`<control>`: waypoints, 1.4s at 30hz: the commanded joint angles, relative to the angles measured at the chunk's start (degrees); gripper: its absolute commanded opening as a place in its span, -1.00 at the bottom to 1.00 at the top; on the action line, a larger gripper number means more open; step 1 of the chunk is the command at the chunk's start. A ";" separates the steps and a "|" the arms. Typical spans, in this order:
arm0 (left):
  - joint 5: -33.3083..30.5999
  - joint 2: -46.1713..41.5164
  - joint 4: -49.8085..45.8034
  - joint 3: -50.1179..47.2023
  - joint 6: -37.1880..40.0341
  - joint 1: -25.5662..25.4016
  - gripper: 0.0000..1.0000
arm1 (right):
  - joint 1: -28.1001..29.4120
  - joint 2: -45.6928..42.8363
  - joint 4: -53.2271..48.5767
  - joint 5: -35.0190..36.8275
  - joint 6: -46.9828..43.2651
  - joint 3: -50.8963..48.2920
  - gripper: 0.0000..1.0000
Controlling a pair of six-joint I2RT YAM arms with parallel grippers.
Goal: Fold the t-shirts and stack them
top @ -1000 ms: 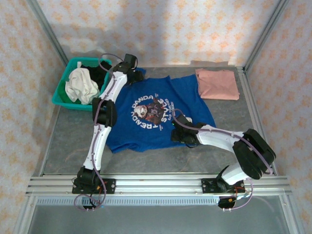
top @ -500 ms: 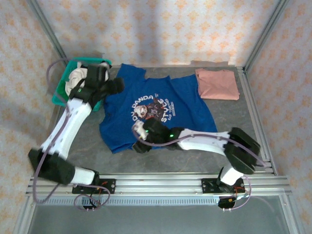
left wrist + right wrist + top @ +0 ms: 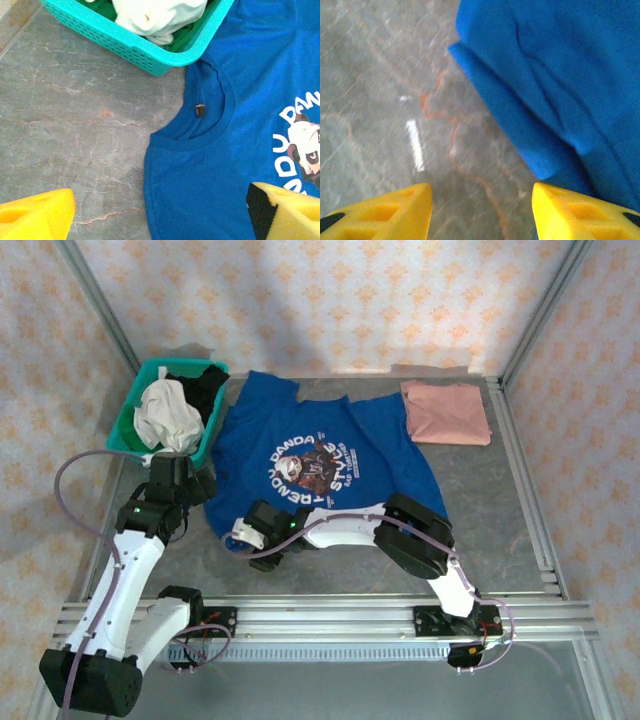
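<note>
Tees: two. A royal blue cloth t-shirt with a round panda graphic [image 3: 330,455] lay spread flat mid-table, and a dusty pink folded t-shirt [image 3: 446,412] sat far right, just beside its far-right hem corner.
Basket: one teal plastic lattice basket [image 3: 122,430], far left, held a white cloth [image 3: 168,418] and a dark cloth [image 3: 205,385].
Left gripper [image 3: 160,215]: released, its yellow pads wide apart above the blue collar and holding nothing.
Right gripper [image 3: 482,210]: unclenched at the blue tee's near-left sleeve, with bare table between the pads.
Edges: the collar lay against the basket's wall, and the near-left sleeve was slightly rolled.
Open room: the grey marbled table [image 3: 480,510] was bare to the left of the blue tee, along its near edge and at near right.
</note>
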 commanded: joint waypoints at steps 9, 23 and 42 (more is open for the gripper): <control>-3.56 -0.52 -0.82 -0.13 -1.18 0.59 0.80 | -0.60 1.74 5.74 9.09 -1.50 -2.68 -0.91; -5.02 -1.99 -0.90 -0.66 -1.44 0.86 0.80 | -1.98 -6.90 4.38 4.88 -2.60 -4.91 -0.53; -5.51 -2.07 -1.06 -0.86 -1.82 1.67 0.81 | -1.31 5.55 -2.26 3.17 -4.44 8.38 -0.61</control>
